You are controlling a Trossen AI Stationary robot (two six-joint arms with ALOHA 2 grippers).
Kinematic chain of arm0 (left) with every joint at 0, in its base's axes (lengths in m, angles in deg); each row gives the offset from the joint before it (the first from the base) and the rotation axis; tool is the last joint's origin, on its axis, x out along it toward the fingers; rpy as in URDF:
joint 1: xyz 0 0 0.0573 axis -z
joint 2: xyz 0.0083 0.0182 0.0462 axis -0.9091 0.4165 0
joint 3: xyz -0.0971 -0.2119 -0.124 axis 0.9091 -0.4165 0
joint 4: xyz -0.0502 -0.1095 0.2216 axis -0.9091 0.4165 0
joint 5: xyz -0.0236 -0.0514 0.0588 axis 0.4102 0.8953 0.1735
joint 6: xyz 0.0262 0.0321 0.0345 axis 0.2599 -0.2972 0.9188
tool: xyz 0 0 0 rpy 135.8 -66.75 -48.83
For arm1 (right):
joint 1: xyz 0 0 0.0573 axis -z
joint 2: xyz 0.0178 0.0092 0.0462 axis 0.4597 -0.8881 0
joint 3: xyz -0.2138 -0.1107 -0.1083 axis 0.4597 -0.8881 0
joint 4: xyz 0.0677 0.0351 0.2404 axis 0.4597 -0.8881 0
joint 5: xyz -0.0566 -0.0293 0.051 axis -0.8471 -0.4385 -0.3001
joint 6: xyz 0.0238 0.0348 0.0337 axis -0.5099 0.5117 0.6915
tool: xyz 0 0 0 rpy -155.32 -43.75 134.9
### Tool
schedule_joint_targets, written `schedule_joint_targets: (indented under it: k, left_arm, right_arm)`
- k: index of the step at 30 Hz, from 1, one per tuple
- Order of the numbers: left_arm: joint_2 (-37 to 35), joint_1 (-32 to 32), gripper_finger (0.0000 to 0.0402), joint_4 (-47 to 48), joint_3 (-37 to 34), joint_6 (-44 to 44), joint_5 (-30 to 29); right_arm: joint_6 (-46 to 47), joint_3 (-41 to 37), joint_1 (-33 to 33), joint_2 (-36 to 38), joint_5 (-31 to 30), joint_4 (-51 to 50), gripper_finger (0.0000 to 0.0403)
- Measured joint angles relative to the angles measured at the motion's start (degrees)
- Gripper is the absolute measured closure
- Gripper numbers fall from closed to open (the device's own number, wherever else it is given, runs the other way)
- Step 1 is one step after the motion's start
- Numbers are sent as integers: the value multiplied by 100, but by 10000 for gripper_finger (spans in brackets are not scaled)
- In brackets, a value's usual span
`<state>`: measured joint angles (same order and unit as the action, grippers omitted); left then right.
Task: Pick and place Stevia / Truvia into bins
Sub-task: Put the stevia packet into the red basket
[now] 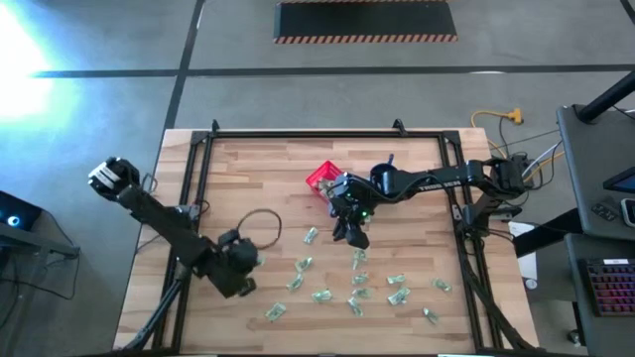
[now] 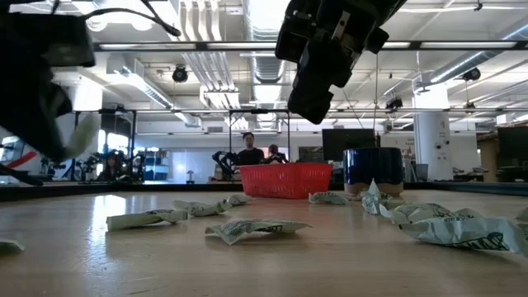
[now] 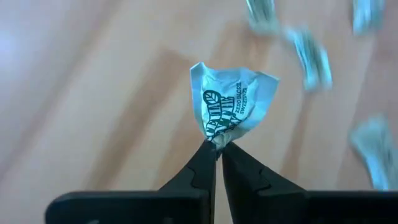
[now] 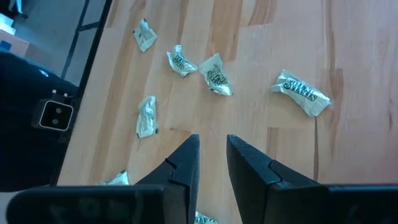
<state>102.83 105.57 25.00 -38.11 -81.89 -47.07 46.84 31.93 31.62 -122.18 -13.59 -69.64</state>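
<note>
My left gripper [image 3: 217, 146] hangs over the table's near left part [image 1: 243, 260] and is shut on one crumpled pale green and white Stevia sachet [image 3: 233, 106], seen in the low view as a pale flap [image 2: 82, 134]. My right gripper [image 4: 211, 140] is nearly shut and empty. It hovers high over the table's middle [image 1: 355, 233], just near of the red basket [image 1: 320, 178], pointing down [image 2: 318, 103]. Several loose sachets [image 1: 357, 283] lie flat on the wood [image 2: 256, 228], some below the right gripper [image 4: 214, 74]. The red basket stands on the table [image 2: 285, 180]. My left gripper pinches the sachet's crumpled lower edge [image 3: 216, 138] between its two fingertips. The rest of the sachet stands out beyond the fingers, printed face toward the camera. It is lifted clear of the table, with the wood blurred behind it.
A dark blue mug [image 1: 383, 178] [image 2: 373, 169] stands right of the basket. A black cable loop [image 1: 260, 226] sticks out from my left arm above the wood. Black frame rails [image 1: 198, 188] run along the table's sides. People [image 2: 249, 151] stand far behind the table.
</note>
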Motion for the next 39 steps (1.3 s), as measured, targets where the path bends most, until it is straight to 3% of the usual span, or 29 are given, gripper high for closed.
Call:
schedule_joint_targets:
  k: [4,9,15,20,24,31,39]
  left_arm:
    - [-351,-449,396,13,0,184,-377]
    - [-703,-1151,396,-219,0,1041,-886]
    - [-713,-2280,396,-1616,-20,2806,-965]
    - [-387,-3209,396,-3308,7,4125,-358]
    - [18,-3852,396,-3900,225,4588,153]
    - [1043,-4593,396,-3912,1066,5109,1190]
    - [2358,-5041,396,-3013,2330,5265,1522]
  right_arm:
    - [-2,69,0,66,0,-141,330]
    - [-22,64,0,328,-10,-361,330]
    - [-70,57,2,707,-335,-817,330]
    - [-23,3,2,984,-493,-1010,330]
    - [133,-88,1,1214,-695,-1129,330]
    - [671,-560,-19,1744,-1118,-1244,330]
    - [1586,-1338,-218,2542,-1480,-1179,330]
